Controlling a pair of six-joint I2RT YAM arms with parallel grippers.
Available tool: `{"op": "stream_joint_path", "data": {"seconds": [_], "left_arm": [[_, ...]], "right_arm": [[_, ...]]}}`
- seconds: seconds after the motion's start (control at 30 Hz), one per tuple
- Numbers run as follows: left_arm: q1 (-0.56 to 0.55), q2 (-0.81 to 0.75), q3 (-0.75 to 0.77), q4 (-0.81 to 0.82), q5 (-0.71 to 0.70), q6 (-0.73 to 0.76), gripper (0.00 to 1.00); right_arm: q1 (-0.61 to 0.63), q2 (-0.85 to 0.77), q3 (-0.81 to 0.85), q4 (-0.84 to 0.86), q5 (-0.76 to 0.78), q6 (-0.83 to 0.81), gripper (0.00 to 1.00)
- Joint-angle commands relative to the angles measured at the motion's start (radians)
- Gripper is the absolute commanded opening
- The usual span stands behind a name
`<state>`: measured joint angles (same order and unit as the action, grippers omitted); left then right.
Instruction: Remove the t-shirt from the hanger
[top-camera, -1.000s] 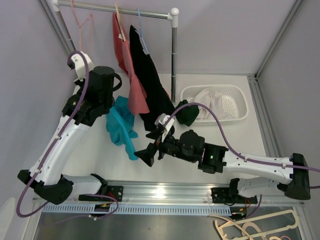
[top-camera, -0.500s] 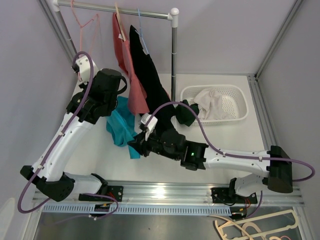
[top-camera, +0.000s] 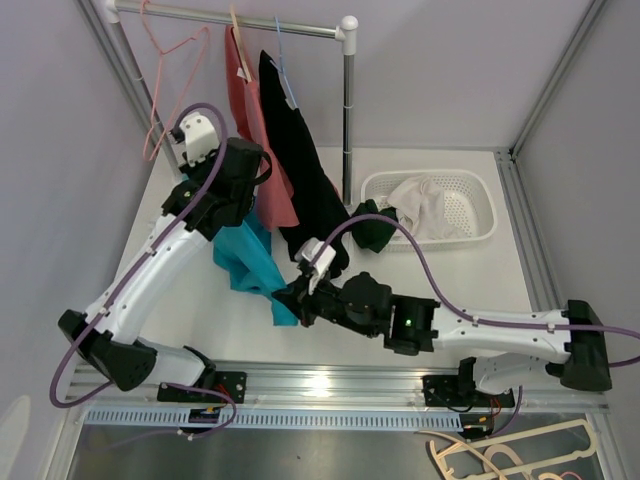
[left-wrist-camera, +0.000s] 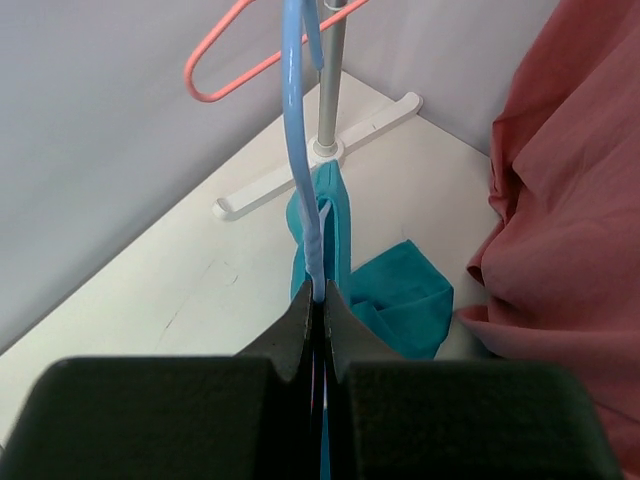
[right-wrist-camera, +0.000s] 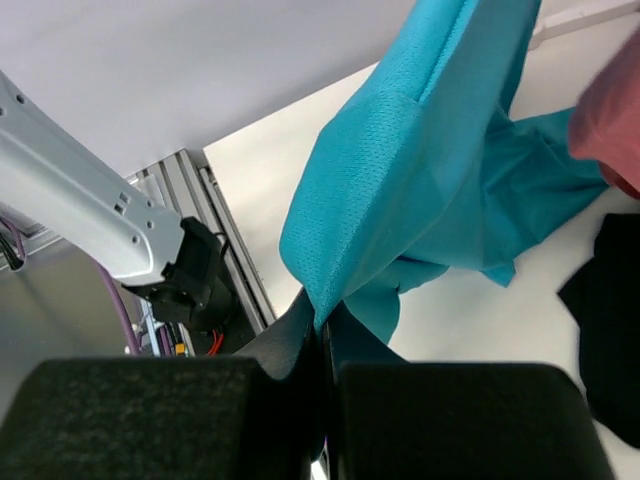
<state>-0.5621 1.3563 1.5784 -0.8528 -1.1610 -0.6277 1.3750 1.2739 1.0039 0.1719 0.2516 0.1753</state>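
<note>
No text, label, brand, number or sign can be read in any of the three views.

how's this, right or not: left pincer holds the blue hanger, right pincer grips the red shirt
Not right: the right pincer grips the teal t-shirt, as the right wrist view shows. The left pincer does hold the blue hanger.
</note>
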Motion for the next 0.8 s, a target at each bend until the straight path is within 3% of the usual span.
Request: {"op": "stream_joint_path", "data": {"seconds": [0.0, 0.27, 0.47, 0.6, 0.77], "left_arm": [[0.025, 0.027, 0.063, 0.061, -0.034, 0.031, 0.01], [0.076, 0.078, 0.16, 0.141, -0.016, 0.144, 0.01], [0.09, 0.078, 0.216, 0.113, 0.009, 0.16, 0.01], [0.096, 0.069, 0.189, 0.178, -0.02, 0.233, 0.01], [0.119, 0.055, 0.186, 0.159, 0.014, 0.223, 0.01]], "right_arm": [[0.021, -0.093, -0.048, -0.032, 0.083, 0.05, 0.0], [0.068, -0.248, -0.188, -0.118, 0.152, 0.101, 0.0], [0.076, -0.248, -0.223, -0.111, 0.176, 0.116, 0.0], [0.076, -0.234, -0.203, -0.097, 0.178, 0.095, 0.0], [0.076, -0.269, -0.221, -0.112, 0.186, 0.105, 0.0]]}}
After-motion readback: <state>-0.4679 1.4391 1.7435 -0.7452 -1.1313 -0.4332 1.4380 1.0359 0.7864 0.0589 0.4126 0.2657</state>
